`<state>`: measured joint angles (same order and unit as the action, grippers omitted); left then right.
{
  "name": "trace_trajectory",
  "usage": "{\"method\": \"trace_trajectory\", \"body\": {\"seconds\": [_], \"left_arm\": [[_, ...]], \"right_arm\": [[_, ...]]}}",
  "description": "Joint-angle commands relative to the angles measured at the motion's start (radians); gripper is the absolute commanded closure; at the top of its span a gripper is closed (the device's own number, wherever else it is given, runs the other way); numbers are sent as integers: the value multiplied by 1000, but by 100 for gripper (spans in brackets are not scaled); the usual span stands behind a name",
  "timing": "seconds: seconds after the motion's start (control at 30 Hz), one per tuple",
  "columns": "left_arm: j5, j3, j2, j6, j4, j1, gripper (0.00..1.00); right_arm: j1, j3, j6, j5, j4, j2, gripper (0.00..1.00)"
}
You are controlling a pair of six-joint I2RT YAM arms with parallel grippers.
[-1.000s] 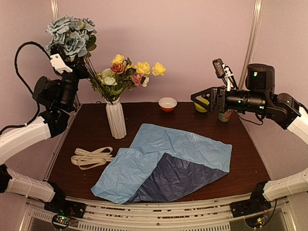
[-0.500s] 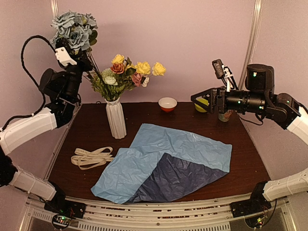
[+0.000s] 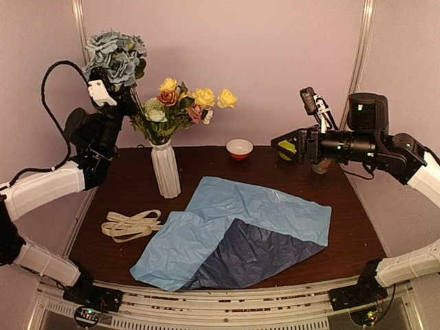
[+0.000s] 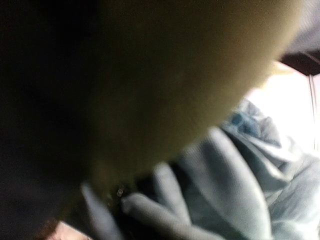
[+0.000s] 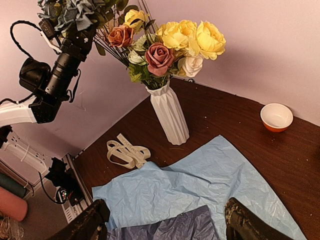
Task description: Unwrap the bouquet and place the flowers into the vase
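Note:
The white ribbed vase (image 3: 166, 170) (image 5: 170, 117) stands at the back left of the table. It holds yellow, pink, orange and white flowers (image 3: 184, 103) (image 5: 172, 42). My left gripper (image 3: 118, 86) is raised left of and above the vase, shut on the stem of a dusty blue flower cluster (image 3: 117, 53) (image 5: 75, 12). Blurred blue petals (image 4: 235, 170) fill the left wrist view. The bouquet's two-tone blue paper (image 3: 240, 227) (image 5: 200, 185) lies spread flat. My right gripper (image 3: 285, 147) (image 5: 167, 222) hovers open and empty at the back right.
A cream ribbon (image 3: 130, 225) (image 5: 127, 150) lies loose left of the paper. A small orange-and-white bowl (image 3: 239, 148) (image 5: 276, 117) sits at the back centre. A yellow object (image 3: 289, 146) and a mug (image 3: 320, 166) stand behind the right gripper.
My left arm has carried the blue flower cluster to the right, toward the vase, and a little lower. The right arm has edged slightly left.

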<state>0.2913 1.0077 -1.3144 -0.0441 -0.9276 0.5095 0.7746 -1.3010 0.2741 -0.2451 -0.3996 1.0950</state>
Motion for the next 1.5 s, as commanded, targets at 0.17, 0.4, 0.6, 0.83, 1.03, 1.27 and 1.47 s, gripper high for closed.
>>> {"method": "trace_trajectory", "body": {"seconds": [0.17,0.4,0.6,0.83,1.03,1.27,1.47], "left_arm": [[13,-226,12,-79,16,-7,100],[29,-242,-34,-114,32,-6,100],[18,-165,-85,-103,65,-7,100],[-87,-110,-139,-159,107,-5,90],[-100,-51,-163,-165,149,0,75],[-59,-52,-134,-154,179,4,67],[-9,-50,-68,-179,269,6,43]], "right_arm": [[7,25,-14,10,-10,6,20],[7,20,-13,9,-8,9,20],[6,26,-6,11,-7,-2,20],[6,43,6,22,-1,-26,20],[7,57,18,25,4,-42,20],[6,60,17,33,4,-55,19],[8,61,16,27,13,-54,19]]}}
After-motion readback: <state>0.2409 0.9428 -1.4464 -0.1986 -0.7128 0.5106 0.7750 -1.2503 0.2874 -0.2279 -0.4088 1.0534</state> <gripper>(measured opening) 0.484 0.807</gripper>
